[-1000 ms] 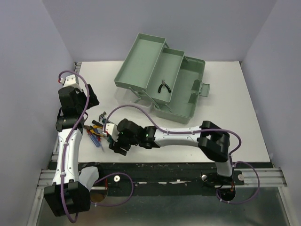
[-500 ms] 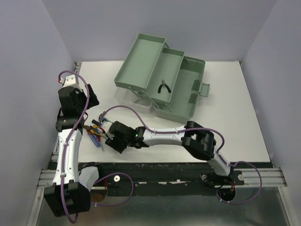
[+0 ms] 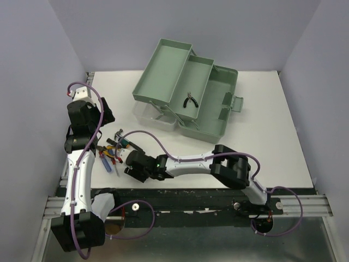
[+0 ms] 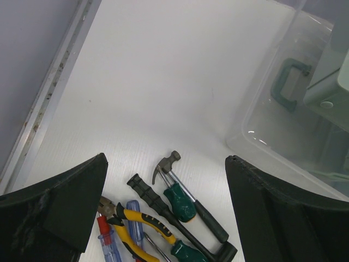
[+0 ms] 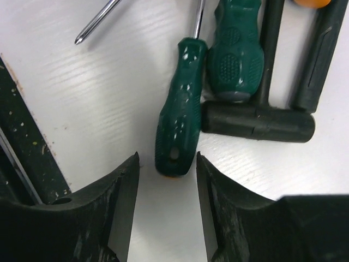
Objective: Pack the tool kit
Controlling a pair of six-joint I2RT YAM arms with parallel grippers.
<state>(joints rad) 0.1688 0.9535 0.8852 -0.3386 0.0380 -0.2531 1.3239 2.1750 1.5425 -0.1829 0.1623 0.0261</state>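
Observation:
The sage-green toolbox (image 3: 210, 106) stands open at the back with its trays fanned out; small pliers (image 3: 190, 100) lie in the middle tray. The loose tools lie at the near left: a small hammer (image 4: 173, 161), yellow-handled pliers (image 4: 144, 221), and green-handled screwdrivers (image 4: 180, 199). My right gripper (image 5: 167, 161) is low over this pile, open. The butt of a green screwdriver handle (image 5: 177, 103) sits between its fingertips with a gap on each side. My left gripper (image 4: 164, 158) hangs wide open above the pile, holding nothing.
The toolbox's translucent lid (image 4: 283, 109) lies on the table just left of the box. A black mallet head (image 5: 256, 121) touches the green screwdriver's side. The table's dark near edge (image 5: 22, 147) runs close to the right gripper's left finger.
My right gripper has come down to the tool pile, and its jaws have narrowed around the green screwdriver's handle end. The left arm has not moved.

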